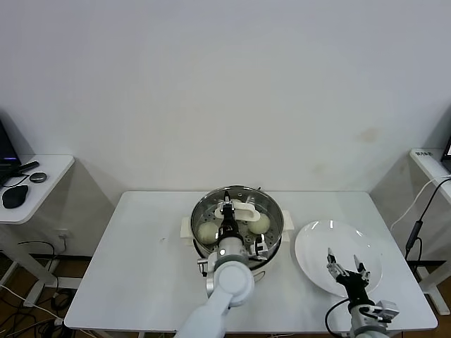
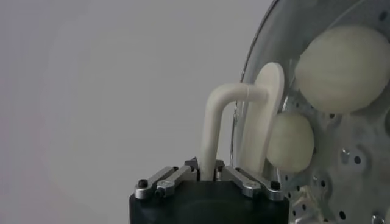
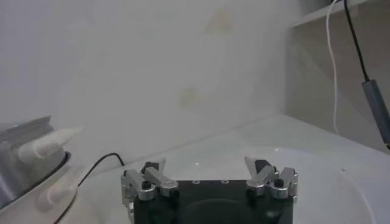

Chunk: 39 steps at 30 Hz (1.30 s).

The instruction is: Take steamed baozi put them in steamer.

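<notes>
The steamer (image 1: pixel 273 211) stands at the table's middle, a shiny steel pot on a cream base. Two cream-white baozi (image 1: pixel 205 232) (image 1: pixel 260 224) show on its perforated tray (image 2: pixel 348 165). My left gripper (image 1: pixel 227 210) is above the pot, shut on the cream handle (image 2: pixel 213 131) of the round glass lid (image 2: pixel 259 55). In the left wrist view two baozi (image 2: pixel 344 67) (image 2: pixel 291 143) show through the lid. My right gripper (image 1: pixel 343 261) is open and empty over the flat white plate (image 1: pixel 316 243); it also shows in the right wrist view (image 3: pixel 206 164).
The white plate (image 3: pixel 344 182) at the right holds no buns. The steamer's steel wall and cream side handle (image 3: pixel 53 143) show beside it. A side desk (image 1: pixel 42 176) stands far left, and cables (image 1: pixel 417 225) hang at the right.
</notes>
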Tool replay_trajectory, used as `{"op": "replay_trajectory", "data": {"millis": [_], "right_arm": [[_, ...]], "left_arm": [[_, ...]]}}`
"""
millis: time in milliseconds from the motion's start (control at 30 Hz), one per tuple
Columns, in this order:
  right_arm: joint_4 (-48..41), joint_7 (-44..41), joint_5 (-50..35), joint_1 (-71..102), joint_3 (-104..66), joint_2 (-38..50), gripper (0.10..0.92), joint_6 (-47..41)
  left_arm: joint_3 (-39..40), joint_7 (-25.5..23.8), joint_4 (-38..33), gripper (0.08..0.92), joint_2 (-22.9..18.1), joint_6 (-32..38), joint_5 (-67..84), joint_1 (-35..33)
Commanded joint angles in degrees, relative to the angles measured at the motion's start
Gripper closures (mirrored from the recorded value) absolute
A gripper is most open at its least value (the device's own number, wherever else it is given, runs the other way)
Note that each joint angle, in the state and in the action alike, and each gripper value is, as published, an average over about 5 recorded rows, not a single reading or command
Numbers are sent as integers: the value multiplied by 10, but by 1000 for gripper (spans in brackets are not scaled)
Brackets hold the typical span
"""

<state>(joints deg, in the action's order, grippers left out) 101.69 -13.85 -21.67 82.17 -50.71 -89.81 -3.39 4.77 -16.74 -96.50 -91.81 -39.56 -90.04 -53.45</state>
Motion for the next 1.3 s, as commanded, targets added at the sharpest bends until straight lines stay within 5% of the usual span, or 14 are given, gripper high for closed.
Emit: {"op": "replay_trajectory", "data": {"millis": [33,367,900,1067,1300], "right_arm": [[0,0,2,1,1,0,203,1],[0,0,7,1,2,-1,203,0],[-9,1,13,-4,2,0,203,-2],[4,-7,40,7,10,7,203,-9],[28,-12,107,33,42,36,203,14]], "left_arm": [[-2,-2,3,818,0,0,14,-1],[2,-11,-54,782,7,1,18,-23],[48,-45,-242,329,52,4,28,-134],[19,-5,-348,202,64,10,81,-189],[-156,104,-449,177,85,102,362,-301]]}}
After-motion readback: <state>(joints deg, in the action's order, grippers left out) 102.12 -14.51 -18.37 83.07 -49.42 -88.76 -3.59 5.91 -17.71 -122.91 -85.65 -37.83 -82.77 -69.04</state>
